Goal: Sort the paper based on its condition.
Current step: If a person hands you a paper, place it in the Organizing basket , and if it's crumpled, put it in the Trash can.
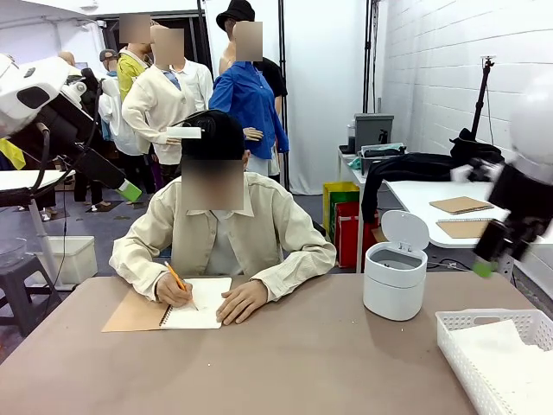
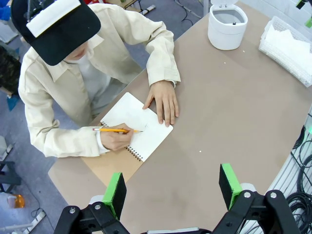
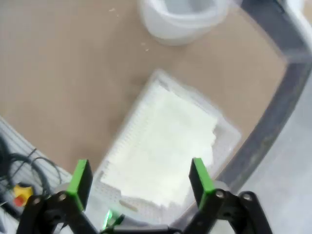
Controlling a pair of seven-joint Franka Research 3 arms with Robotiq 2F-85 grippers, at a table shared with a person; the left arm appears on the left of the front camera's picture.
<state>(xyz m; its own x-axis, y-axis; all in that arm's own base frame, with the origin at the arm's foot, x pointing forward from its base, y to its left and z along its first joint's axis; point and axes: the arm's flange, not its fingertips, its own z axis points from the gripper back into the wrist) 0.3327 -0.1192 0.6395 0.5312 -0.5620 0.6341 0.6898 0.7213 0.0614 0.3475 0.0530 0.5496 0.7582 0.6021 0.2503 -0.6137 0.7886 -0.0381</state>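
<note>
The loose white paper sheets (image 3: 165, 131) lie in the white lattice plastic tray (image 1: 451, 346) at the near right corner of the brown table (image 1: 302, 363). The right gripper (image 3: 140, 175) hangs above them, jaws wide and empty (this view is blurred); the left gripper (image 2: 172, 184) is equally wide and holds nothing.

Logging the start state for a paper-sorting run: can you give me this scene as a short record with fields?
person: writing in notebook with pencil, far side
paper: white sheets lying in tray, robot's right
bin: white, lid up, near tray
left gripper: open, above table, holding nothing
right gripper: open, above tray, holding nothing
</note>
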